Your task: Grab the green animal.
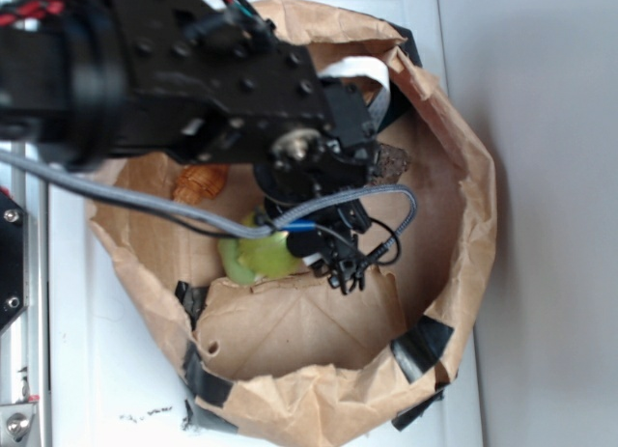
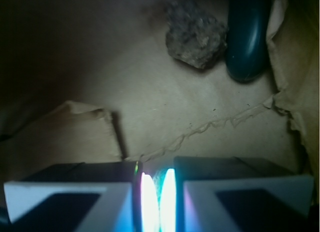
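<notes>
Brown paper bag [image 1: 319, 389], rim rolled down & patched w/ black tape [image 1: 422, 349], sits on a white surface [image 1: 106, 370]. Inside, at approx. 10 o'clock, an orange shell [image 1: 200, 182]. At 1 o'clock a rough grey-brown lump [image 2: 196, 35], possibly a rock, lies just beside a glossy dark green curved piece [image 2: 248, 36].

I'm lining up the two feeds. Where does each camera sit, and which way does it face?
Exterior: above, looking down into the paper bag; arm and gripper over the green animal.
Wrist: on the gripper, facing the bag floor; both fingers in the foreground, nearly together.
Shared: the rock and the bag.
</notes>
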Robot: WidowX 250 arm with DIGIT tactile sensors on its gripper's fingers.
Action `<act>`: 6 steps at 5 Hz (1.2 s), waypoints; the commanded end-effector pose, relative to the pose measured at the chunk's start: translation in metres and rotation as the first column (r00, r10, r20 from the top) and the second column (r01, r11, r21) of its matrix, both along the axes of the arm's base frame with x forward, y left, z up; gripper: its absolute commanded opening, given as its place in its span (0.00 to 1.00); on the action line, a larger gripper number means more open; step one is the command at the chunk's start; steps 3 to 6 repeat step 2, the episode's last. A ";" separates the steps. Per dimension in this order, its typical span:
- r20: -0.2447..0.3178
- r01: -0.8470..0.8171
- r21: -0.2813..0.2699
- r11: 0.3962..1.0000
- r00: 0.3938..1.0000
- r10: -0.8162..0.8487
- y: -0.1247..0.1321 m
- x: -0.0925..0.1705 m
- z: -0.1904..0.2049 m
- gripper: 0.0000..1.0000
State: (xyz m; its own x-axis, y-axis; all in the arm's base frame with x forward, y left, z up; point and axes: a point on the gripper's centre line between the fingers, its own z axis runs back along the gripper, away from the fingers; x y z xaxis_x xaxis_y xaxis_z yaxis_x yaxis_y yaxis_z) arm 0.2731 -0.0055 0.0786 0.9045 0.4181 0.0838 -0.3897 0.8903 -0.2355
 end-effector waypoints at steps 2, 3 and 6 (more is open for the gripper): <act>0.160 0.039 -0.043 0.998 0.987 -0.031 0.022 0.002 0.065 0.00; 0.160 0.039 -0.043 0.998 0.987 -0.031 0.022 0.002 0.065 0.00; 0.160 0.039 -0.043 0.998 0.987 -0.031 0.022 0.002 0.065 0.00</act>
